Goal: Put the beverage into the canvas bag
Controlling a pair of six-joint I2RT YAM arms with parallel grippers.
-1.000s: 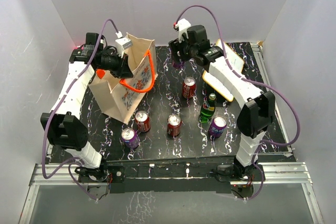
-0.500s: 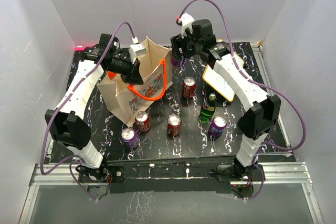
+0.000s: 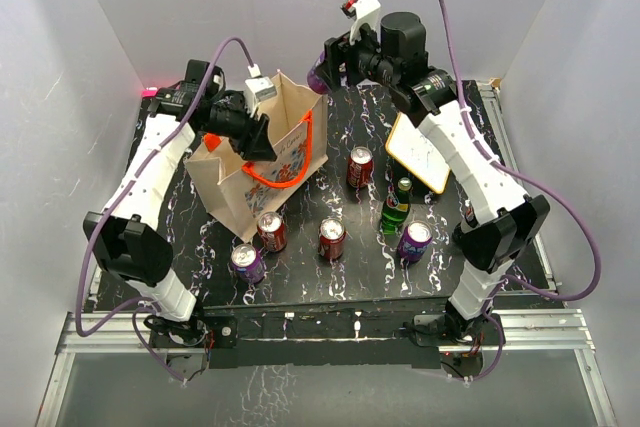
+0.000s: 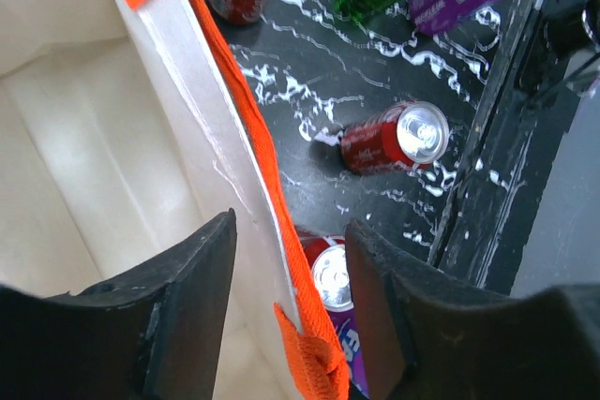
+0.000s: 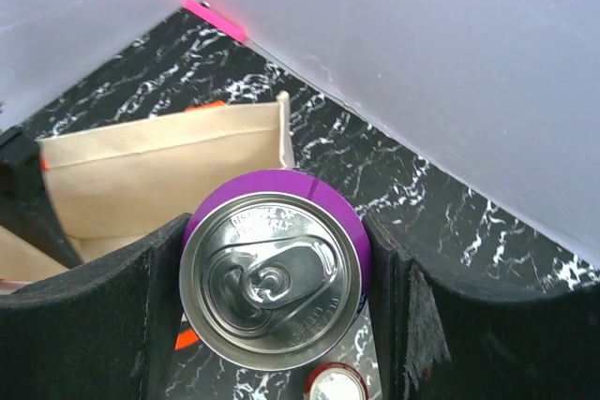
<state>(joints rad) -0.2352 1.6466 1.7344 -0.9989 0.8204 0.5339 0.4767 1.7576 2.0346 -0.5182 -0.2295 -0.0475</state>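
The beverage, a purple can [image 5: 272,269], hangs tipped in the air with my right gripper [image 5: 277,274] shut on its sides. In the top view this can [image 3: 317,78] and the right gripper [image 3: 327,69] are above the table's far edge, just right of the canvas bag [image 3: 255,172]. The beige bag with orange handles stands open at the left. My left gripper [image 3: 256,133] is at its near-right rim. In the left wrist view the left gripper [image 4: 286,316] is open, its fingers astride the bag's wall [image 4: 202,128] and orange handle [image 4: 239,110], with gaps on both sides.
On the black marbled table stand three red cans [image 3: 359,167] [image 3: 271,231] [image 3: 331,238], two purple cans [image 3: 248,263] [image 3: 414,241] and a green bottle [image 3: 396,207]. A white board [image 3: 425,152] lies at the right. White walls close in the back and sides.
My left gripper dragged the bag rightward, then opened and let go of its rim. My right arm rose with the purple can and swung it left toward the bag.
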